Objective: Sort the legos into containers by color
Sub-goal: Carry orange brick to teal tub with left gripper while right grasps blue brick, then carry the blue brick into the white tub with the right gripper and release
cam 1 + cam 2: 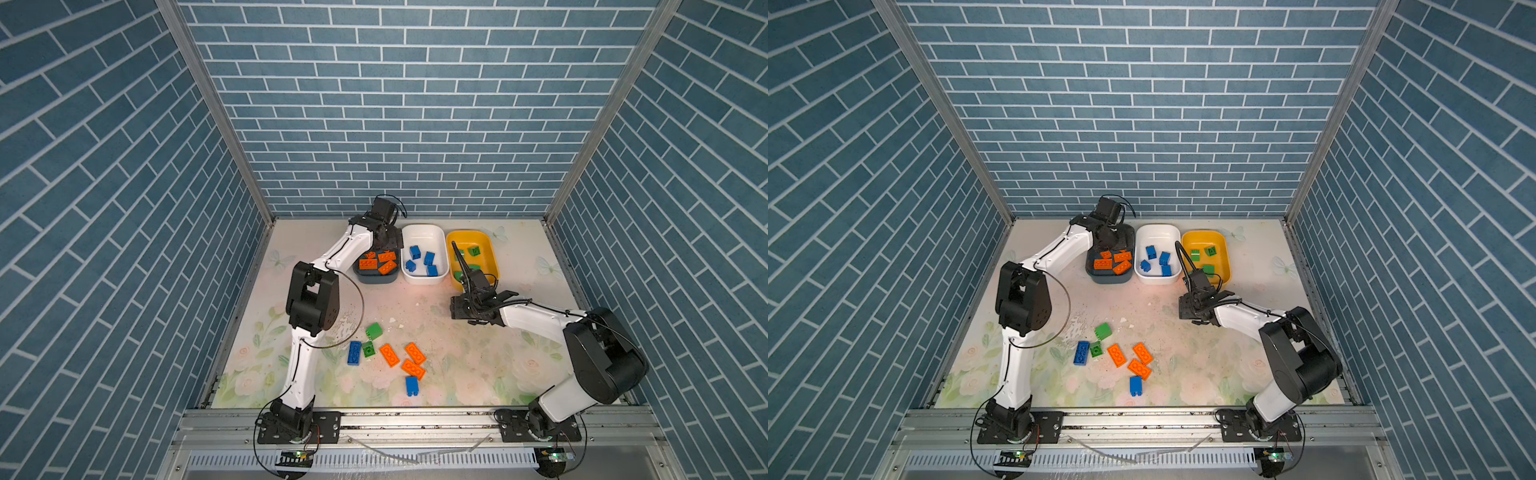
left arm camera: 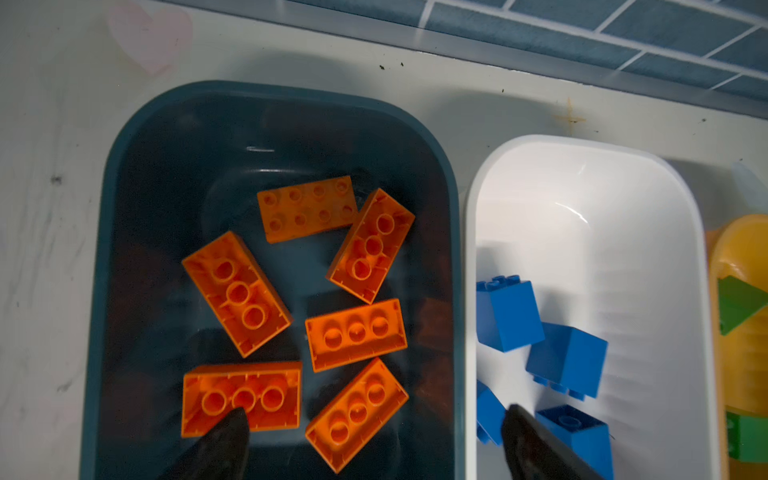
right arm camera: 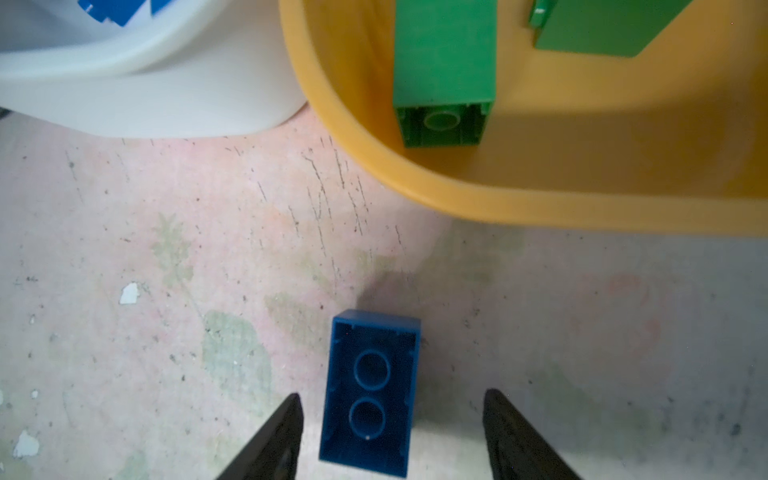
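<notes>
My left gripper [image 2: 376, 409] hangs open over the dark teal tub [image 2: 108, 208], holding nothing. Several flat orange legos [image 2: 237, 293] lie loose in that tub beneath it. In both top views this gripper [image 1: 388, 239] is at the back, above the teal tub [image 1: 376, 279]. My right gripper [image 3: 392, 392] is low over the table, in front of the white tub [image 3: 166, 95] and yellow tub [image 3: 540, 199]. Its jaws are open on either side of a blue brick [image 3: 370, 395] lying underside up, with a gap on each side. In both top views the wrist hides that brick.
Blue blocks [image 1: 428, 259] lie in the white tub [image 1: 424, 232] and green ones [image 1: 473, 250] in the yellow tub [image 1: 490, 249]. Loose on the front of the table are two green blocks [image 1: 373, 331], a blue plate [image 1: 354, 353], orange plates [image 1: 389, 354] and a blue block [image 1: 412, 385].
</notes>
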